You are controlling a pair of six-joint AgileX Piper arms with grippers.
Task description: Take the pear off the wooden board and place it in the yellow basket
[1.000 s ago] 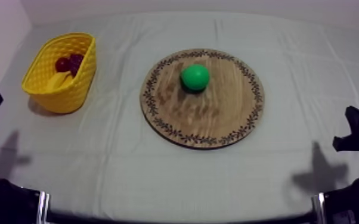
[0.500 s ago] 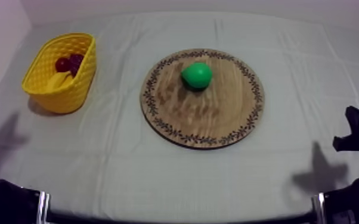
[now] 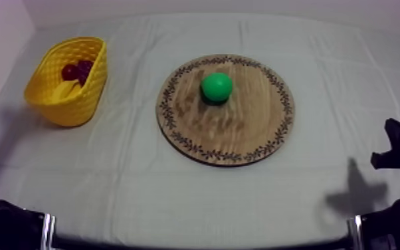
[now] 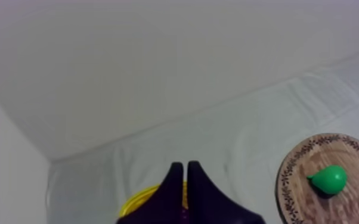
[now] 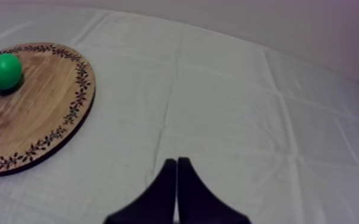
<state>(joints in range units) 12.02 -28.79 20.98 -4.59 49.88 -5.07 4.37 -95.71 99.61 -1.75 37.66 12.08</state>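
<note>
Within the last second the left arm has been lifted away from the table's left edge — the left gripper [image 4: 186, 164], fingers pressed together on nothing, is now held above the yellow basket [image 4: 135, 201]. The pear [image 3: 216, 87] is left untouched on the wooden board [image 3: 242, 136], so the pick is judged not yet begun. The right gripper [image 5: 176, 159], likewise closed and empty, is kept low over the creased grey-white cloth [image 3: 143, 193] — a pale bare wall is seen behind
</note>
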